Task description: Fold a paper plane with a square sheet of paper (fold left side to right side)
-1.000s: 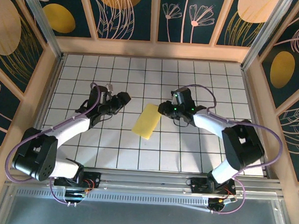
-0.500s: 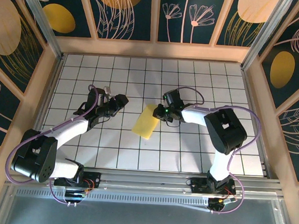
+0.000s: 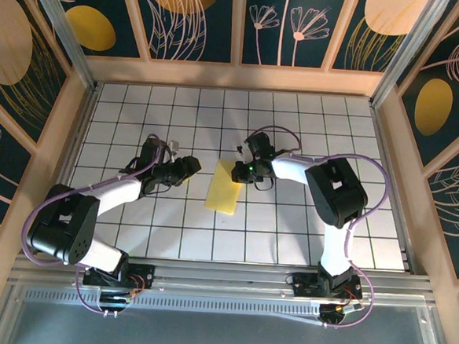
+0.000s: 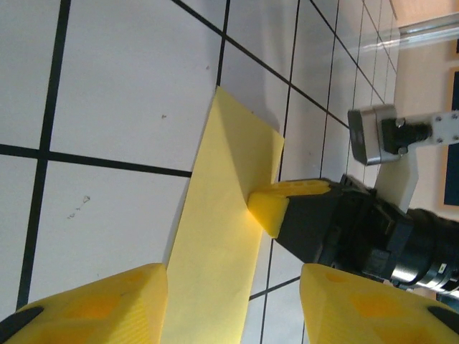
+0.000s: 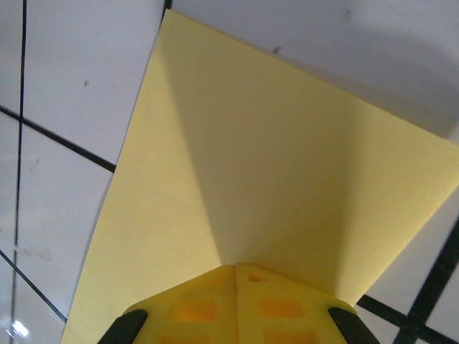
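Note:
The square sheet of paper [image 3: 224, 189] lies on the white grid table [image 3: 311, 130] as a narrow pale yellow rectangle, folded over. No paper plane shape is in view. My right gripper [image 3: 243, 171] is shut, its yellow tips together and resting on the sheet's far right edge. In the right wrist view the paper [image 5: 215, 158] spreads out beyond my right gripper [image 5: 235, 276]. My left gripper [image 3: 190, 169] stands open just left of the sheet. In the left wrist view the paper [image 4: 215, 236] runs between its fingers [image 4: 93, 304], and my right gripper [image 4: 271, 209] touches the paper's edge.
Wooden frame walls [image 3: 75, 122] close in the table on the left, back and right. An aluminium rail [image 3: 230, 278] with both arm bases runs along the near edge. The right arm's wrist camera [image 4: 373, 136] hangs just beyond the sheet.
My right gripper has slid left onto the sheet's far right edge and shut. The left gripper has moved down, close to the sheet, its jaws narrower. The sheet has turned slightly more upright.

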`<state>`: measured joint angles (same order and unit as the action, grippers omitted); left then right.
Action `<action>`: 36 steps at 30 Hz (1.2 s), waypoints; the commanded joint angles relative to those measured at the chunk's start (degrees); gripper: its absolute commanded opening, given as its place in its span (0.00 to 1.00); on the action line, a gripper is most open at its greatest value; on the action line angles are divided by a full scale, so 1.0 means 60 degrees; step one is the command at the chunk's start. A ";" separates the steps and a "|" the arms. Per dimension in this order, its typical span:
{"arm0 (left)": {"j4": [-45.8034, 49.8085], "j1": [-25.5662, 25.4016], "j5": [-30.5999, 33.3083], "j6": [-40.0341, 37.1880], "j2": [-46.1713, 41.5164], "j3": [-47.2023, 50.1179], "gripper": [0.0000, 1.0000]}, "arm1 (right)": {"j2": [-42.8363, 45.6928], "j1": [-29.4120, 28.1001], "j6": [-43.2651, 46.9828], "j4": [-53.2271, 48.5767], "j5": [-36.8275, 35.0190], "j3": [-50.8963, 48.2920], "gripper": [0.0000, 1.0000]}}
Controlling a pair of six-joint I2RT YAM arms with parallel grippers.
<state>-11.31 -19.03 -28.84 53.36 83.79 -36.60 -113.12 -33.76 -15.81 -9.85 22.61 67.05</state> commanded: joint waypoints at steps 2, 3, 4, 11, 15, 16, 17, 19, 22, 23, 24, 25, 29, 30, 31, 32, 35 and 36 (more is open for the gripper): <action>-0.0046 -0.0079 -0.0502 -0.0279 0.0238 -0.0182 0.51 | -0.0585 -0.0013 0.2169 -0.1398 -0.0517 0.0420 0.07; -0.0048 -0.0128 -0.0510 -0.0281 0.0292 -0.0198 0.51 | -0.0586 -0.0010 0.2309 -0.1391 -0.0582 0.0498 0.07; -0.0062 -0.0204 -0.0491 -0.0257 0.0369 -0.0226 0.51 | -0.0586 -0.0003 0.2430 -0.1377 -0.0618 0.0599 0.08; -0.0176 -0.0597 -0.0308 -0.0157 0.0867 -0.0459 0.51 | 0.0256 -0.0030 0.2191 -0.0888 -0.0244 0.0895 0.25; -0.0166 -0.0750 -0.0189 -0.0161 0.1099 -0.0559 0.52 | 0.1182 -0.0006 0.1760 -0.0509 -0.0381 0.0310 0.31; -0.0177 -0.0790 -0.0166 -0.0160 0.1150 -0.0552 0.52 | 0.1391 0.0012 0.1615 -0.0483 -0.0399 0.0091 0.31; -0.0169 -0.0823 -0.0137 -0.0163 0.1206 -0.0574 0.52 | 0.1551 0.0043 0.1422 -0.0469 -0.0347 -0.0107 0.28; -0.0166 -0.0901 -0.0120 -0.0175 0.1314 -0.0611 0.52 | 0.1713 0.0159 0.0969 -0.0461 0.0016 -0.0508 0.20; -0.0162 -0.0972 -0.0072 -0.0191 0.1455 -0.0646 0.51 | 0.1844 0.0230 0.0224 -0.0141 0.0735 -0.1179 0.08; -0.0172 -0.0989 -0.0049 -0.0184 0.1487 -0.0649 0.52 | 0.1860 0.0221 -0.0029 0.0018 0.0974 -0.1390 0.05; -0.0180 -0.1003 -0.0028 -0.0183 0.1502 -0.0654 0.52 | 0.1869 0.0221 -0.0219 0.0169 0.1165 -0.1569 0.02; -0.0179 -0.1025 -0.0002 -0.0181 0.1504 -0.0639 0.51 | 0.1875 0.0221 -0.0413 0.0314 0.1292 -0.1748 0.00; -0.0166 -0.1048 0.0039 -0.0186 0.1519 -0.0653 0.51 | 0.1804 0.0225 -0.0759 0.0523 0.1301 -0.2101 0.00; -0.0151 -0.1048 0.0035 -0.0185 0.1533 -0.0657 0.52 | 0.1775 0.0225 -0.0777 0.0524 0.1286 -0.2142 0.00; -0.0129 -0.1061 0.0049 -0.0190 0.1533 -0.0667 0.52 | 0.1722 0.0221 -0.0791 0.0504 0.1285 -0.2164 0.00; -0.0136 -0.1062 0.0053 -0.0186 0.1547 -0.0675 0.52 | 0.1686 0.0223 -0.0806 0.0527 0.1300 -0.2178 0.00; -0.0127 -0.1077 0.0091 -0.0178 0.1574 -0.0683 0.52 | 0.1554 0.0206 -0.0836 0.0506 0.1250 -0.2235 0.00; -0.0128 -0.1088 0.0095 -0.0171 0.1577 -0.0689 0.52 | 0.1526 0.0210 -0.0836 0.0495 0.1203 -0.2267 0.00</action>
<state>-11.40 -25.19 -29.04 52.95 92.64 -39.35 -102.52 -32.56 -19.49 -7.99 29.10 54.41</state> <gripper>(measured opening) 0.521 0.050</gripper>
